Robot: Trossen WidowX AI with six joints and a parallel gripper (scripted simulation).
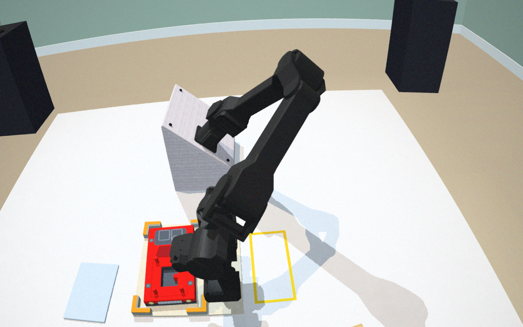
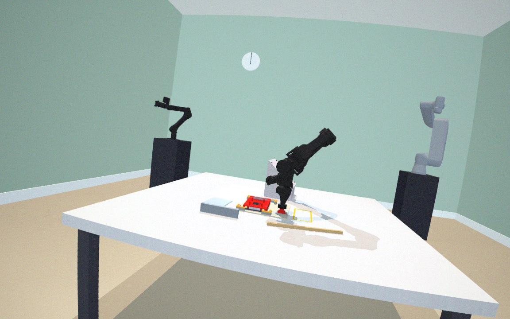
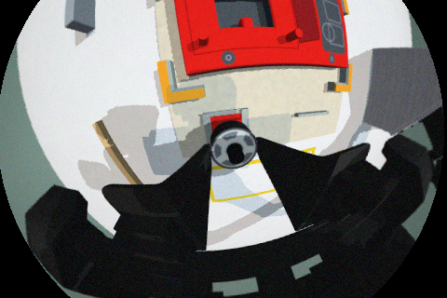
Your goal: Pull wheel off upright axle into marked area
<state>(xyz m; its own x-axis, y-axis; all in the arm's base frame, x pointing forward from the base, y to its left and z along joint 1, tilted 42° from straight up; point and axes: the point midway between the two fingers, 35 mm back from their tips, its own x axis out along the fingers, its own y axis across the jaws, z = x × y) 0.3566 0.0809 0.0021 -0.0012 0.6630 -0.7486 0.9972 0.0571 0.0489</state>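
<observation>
The jaws grip the wheel from both sides. It sits on the upright axle, above the red holder on the cream board. The relation that matters next is vertical: the axle stands up through the wheel's middle, so the pull should probably follow its line until the wheel clears the tip. Only then does a sideways carry to the yellow outlined area, just beside the board on the table, make sense.
</observation>
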